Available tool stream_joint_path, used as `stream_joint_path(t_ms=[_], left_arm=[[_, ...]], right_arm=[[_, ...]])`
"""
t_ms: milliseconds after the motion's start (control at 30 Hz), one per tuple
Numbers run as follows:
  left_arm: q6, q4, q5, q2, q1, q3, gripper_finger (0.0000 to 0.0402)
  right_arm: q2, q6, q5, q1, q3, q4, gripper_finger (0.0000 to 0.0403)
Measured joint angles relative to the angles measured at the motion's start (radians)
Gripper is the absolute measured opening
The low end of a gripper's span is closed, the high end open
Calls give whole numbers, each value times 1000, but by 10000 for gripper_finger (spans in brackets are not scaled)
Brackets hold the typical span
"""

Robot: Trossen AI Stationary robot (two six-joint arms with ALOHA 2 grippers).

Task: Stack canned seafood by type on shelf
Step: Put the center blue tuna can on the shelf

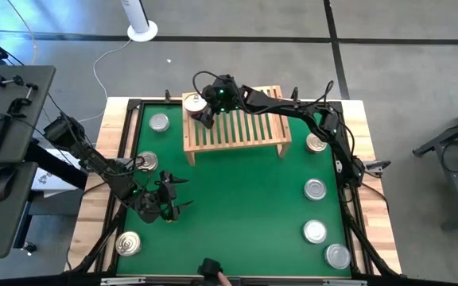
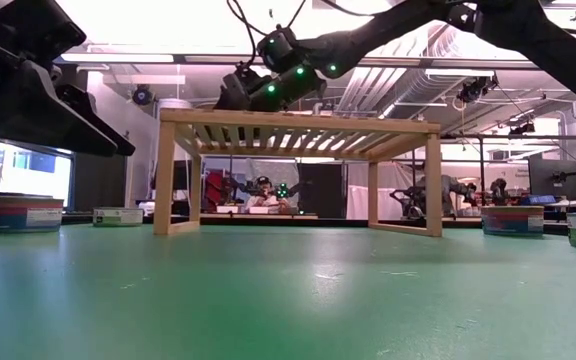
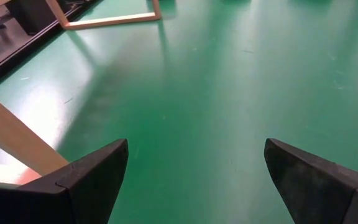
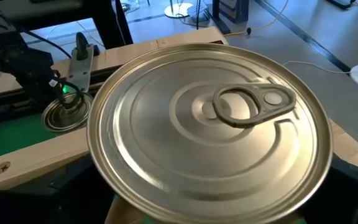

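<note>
Covering most of the surface, the green mat [image 1: 237, 199] fills the middle of the high view, and the shelf [image 1: 237, 127] stands on it at upper centre, slatted top up, legs on the mat. The right arm reaches from the right edge across the shelf to its upper-left corner, where the right tool [image 1: 200, 107] sits with its fingers wide open at a gold-topped tin [image 1: 194, 102]; the right wrist view shows that tin's [image 4: 210, 134] ringed lid and pull tab filling the frame. The left arm comes in from the left edge, and the left tool [image 1: 173, 199] hovers over bare mat at lower left, fingers [image 3: 86, 180] spread wide apart with nothing between them. Seven more tins lie on the mat: one [image 1: 159, 122] just left of the shelf, one [image 1: 146, 162] below it beside the left arm, one [image 1: 128, 243] at lower left, and down the right side a gold-topped one [image 1: 316, 143] near the shelf's right leg, then three silver-topped [image 1: 315, 189] [image 1: 315, 231] [image 1: 338, 255].
</note>
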State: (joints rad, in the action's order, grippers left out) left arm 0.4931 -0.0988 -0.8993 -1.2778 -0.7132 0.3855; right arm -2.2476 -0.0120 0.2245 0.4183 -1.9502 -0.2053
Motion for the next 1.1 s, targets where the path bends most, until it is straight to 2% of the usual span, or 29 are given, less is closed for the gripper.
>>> stream_joint_path(t_ms=[300,633,1100], left_arm=[[0,1,0,0,0,0,365],[0,1,-1,0,0,0,365],[0,-3,-31,0,0,0,365]], right_arm=[[3,-42,-45,0,-1,-41,374],[3,-49,-1,3,-1,-49,373],[2,-42,5,1,-1,-46,373]])
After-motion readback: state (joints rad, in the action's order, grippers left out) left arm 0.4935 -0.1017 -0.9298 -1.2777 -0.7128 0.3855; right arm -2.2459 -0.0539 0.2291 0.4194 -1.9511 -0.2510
